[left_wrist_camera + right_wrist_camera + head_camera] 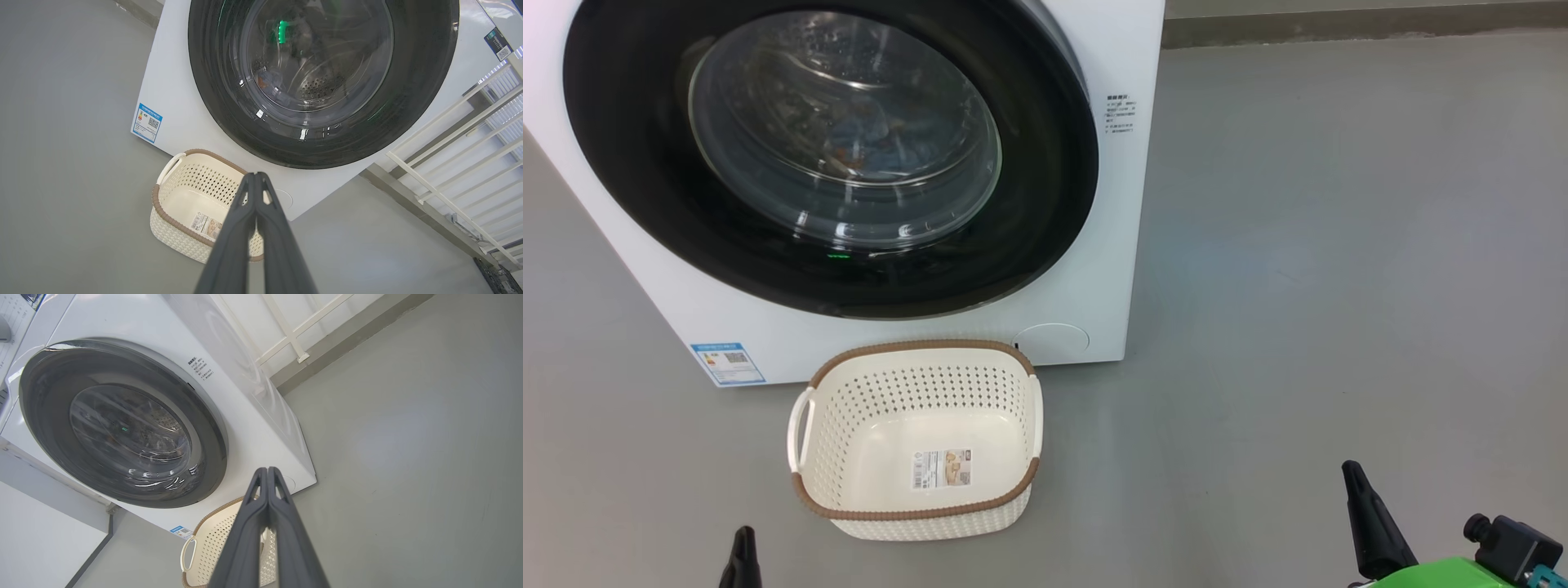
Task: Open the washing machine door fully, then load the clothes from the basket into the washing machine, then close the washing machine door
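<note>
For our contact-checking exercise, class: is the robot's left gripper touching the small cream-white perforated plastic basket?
Apart. In the head view, bare grey floor separates the shut left gripper from the cream-white perforated basket.

Through the washing machine door [833, 155] the clothes [882, 135] are a blue-and-orange smear behind glare. The washing machine [1094, 286] is cut off above the door. Print [1120, 114] right of the door and the blue sticker [728, 363] below it are too small to read.

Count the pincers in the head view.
2. Left pincer at the lower left, near the basket; right pincer at the lower right over the floor. Both are shut.
</note>
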`<state>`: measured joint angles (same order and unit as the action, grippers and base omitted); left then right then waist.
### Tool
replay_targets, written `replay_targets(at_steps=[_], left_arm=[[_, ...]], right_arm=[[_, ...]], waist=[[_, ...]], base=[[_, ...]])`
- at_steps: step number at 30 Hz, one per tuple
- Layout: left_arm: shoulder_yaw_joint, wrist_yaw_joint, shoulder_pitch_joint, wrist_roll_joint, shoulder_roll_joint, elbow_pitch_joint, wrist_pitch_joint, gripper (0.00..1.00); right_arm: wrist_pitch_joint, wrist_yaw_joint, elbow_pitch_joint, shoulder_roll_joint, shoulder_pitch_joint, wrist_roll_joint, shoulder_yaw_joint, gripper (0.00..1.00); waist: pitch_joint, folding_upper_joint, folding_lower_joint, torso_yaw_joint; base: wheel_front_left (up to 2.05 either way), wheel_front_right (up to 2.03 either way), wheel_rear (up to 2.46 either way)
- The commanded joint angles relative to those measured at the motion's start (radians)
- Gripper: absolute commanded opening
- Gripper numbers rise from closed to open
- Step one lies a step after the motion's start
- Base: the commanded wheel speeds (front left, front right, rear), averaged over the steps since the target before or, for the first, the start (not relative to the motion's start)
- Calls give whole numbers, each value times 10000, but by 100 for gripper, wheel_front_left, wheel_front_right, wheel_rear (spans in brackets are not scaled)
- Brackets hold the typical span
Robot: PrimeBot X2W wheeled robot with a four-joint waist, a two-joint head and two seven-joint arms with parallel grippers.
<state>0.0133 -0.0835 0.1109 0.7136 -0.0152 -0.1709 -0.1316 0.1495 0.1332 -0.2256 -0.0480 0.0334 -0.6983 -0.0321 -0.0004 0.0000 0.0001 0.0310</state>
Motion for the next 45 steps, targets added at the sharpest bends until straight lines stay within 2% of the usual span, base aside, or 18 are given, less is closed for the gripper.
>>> replay_targets(at_steps=[1,45], left_arm=[[190,-97,-405,239,-158,142,55,0],[604,-298,-1359,4926,-280,-333,1320,0]], right_arm=[[-57,-8,206,-115,-500,-266,33,0],[-1331,-17,0,-159,-977,-5110,-294,0]], waist=[[0,0,-1,-2],[19,0,-1,-167]], base=[[0,0,0],[0,0,0]])
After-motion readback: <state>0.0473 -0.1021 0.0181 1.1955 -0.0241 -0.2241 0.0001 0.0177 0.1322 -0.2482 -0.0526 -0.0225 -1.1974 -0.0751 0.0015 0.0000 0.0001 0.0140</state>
